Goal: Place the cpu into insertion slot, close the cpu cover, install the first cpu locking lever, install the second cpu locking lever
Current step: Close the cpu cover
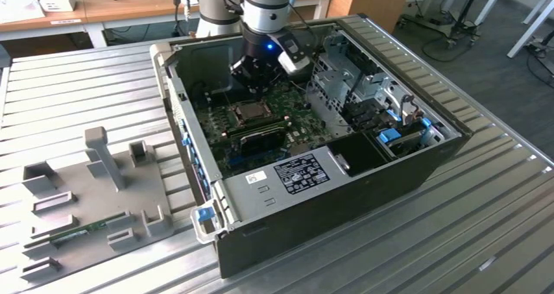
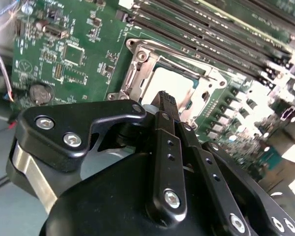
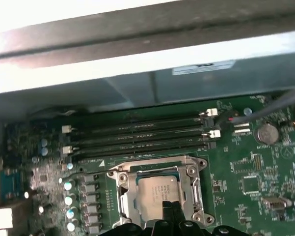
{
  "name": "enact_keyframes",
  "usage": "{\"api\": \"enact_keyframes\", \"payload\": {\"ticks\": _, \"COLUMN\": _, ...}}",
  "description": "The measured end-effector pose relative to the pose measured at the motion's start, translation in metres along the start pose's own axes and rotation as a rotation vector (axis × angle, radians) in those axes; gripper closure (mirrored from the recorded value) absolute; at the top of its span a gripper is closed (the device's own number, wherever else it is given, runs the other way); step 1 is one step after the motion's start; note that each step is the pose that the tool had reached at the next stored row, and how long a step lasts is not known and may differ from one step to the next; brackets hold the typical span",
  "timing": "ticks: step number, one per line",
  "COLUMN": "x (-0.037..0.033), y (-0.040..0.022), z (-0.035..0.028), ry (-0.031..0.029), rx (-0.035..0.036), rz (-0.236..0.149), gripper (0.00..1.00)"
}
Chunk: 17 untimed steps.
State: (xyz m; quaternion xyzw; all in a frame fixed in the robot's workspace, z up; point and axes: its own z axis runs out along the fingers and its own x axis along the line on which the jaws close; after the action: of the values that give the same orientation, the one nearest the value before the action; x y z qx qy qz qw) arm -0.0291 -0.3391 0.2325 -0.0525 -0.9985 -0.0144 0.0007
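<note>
— Looking down at the socket, which way did the cpu [image 3: 157, 192] lie?

— Flat, with its metal top up, seated in the insertion slot [image 3: 200, 164] on the green board [image 3: 255, 167]. It was square, so it had no long axis to speak of. Its edges ran parallel to the long black memory slots [image 3: 137, 137] just beside the socket.

— And the cpu cover [image 3: 123, 196]?

— It lay down over the chip as far as I could see, framing it on all sides, with the metal top showing through its window.

— Where was the pincer [image 2: 167, 98]?

— Directly over the socket and pointing down at it. Its tips were at the side of the cover away from the memory slots. The two fingers [image 2: 166, 147] were drawn together, and I saw nothing gripped between them. I couldn't tell whether the tips touched the frame.

— How much room was there to move?

— Not much sideways. In the exterior view the socket sat low inside the open computer case [image 1: 346, 196], which rested on the slatted table [image 1: 484, 242]. The case wall stood on the exterior view's left and the drive cage [image 1: 346, 80] on the exterior view's right. The memory slots crowded one edge of the socket. The case was open on top, where the arm reached in.
</note>
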Motion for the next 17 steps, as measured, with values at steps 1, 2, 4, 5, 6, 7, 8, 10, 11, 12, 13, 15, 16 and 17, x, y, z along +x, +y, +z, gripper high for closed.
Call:
{"api": "enact_keyframes", "payload": {"ticks": 1, "x": 0.0000, "y": 0.0000, "z": 0.0002, "ry": -0.0015, "rx": -0.0002, "rz": -0.017, "gripper": 0.89}}
{"api": "enact_keyframes", "payload": {"ticks": 2, "x": 0.0000, "y": 0.0000, "z": 0.0004, "ry": -0.0033, "rx": -0.0004, "rz": -0.034, "gripper": 0.89}}
{"api": "enact_keyframes", "payload": {"ticks": 4, "x": 0.0000, "y": 0.0000, "z": 0.0007, "ry": -0.0075, "rx": -0.0008, "rz": -0.069, "gripper": 0.89}}
{"api": "enact_keyframes", "payload": {"ticks": 5, "x": 0.0000, "y": 0.0000, "z": 0.0008, "ry": -0.0092, "rx": -0.0010, "rz": -0.086, "gripper": 0.89}}
{"api": "enact_keyframes", "payload": {"ticks": 6, "x": -0.0001, "y": 0.0000, "z": 0.0009, "ry": -0.0097, "rx": -0.0011, "rz": -0.098, "gripper": 0.89}}
{"api": "enact_keyframes", "payload": {"ticks": 7, "x": 0.0000, "y": 0.0000, "z": 0.0009, "ry": -0.0098, "rx": -0.0012, "rz": -0.107, "gripper": 0.89}}
{"api": "enact_keyframes", "payload": {"ticks": 8, "x": 0.0000, "y": 0.0000, "z": 0.0009, "ry": -0.0097, "rx": -0.0011, "rz": -0.113, "gripper": 0.89}}
{"api": "enact_keyframes", "payload": {"ticks": 10, "x": 0.0002, "y": 0.0000, "z": 0.0009, "ry": -0.0099, "rx": -0.0011, "rz": -0.116, "gripper": 0.89}}
{"api": "enact_keyframes", "payload": {"ticks": 11, "x": 0.0005, "y": -0.0001, "z": 0.0011, "ry": -0.0137, "rx": -0.0013, "rz": -0.118, "gripper": 0.89}}
{"api": "enact_keyframes", "payload": {"ticks": 12, "x": 0.0005, "y": -0.0001, "z": 0.0013, "ry": -0.0208, "rx": -0.0015, "rz": -0.122, "gripper": 0.89}}
{"api": "enact_keyframes", "payload": {"ticks": 13, "x": 0.0005, "y": -0.0001, "z": 0.0016, "ry": -0.0295, "rx": -0.0020, "rz": -0.126, "gripper": 0.89}}
{"api": "enact_keyframes", "payload": {"ticks": 15, "x": 0.0006, "y": -0.0001, "z": 0.0019, "ry": -0.0444, "rx": -0.0029, "rz": -0.134, "gripper": 0.89}}
{"api": "enact_keyframes", "payload": {"ticks": 16, "x": 0.0008, "y": -0.0001, "z": 0.0020, "ry": -0.0455, "rx": -0.0031, "rz": -0.136, "gripper": 0.89}}
{"api": "enact_keyframes", "payload": {"ticks": 17, "x": 0.0010, "y": -0.0001, "z": 0.0020, "ry": -0.0456, "rx": -0.0029, "rz": -0.136, "gripper": 0.89}}
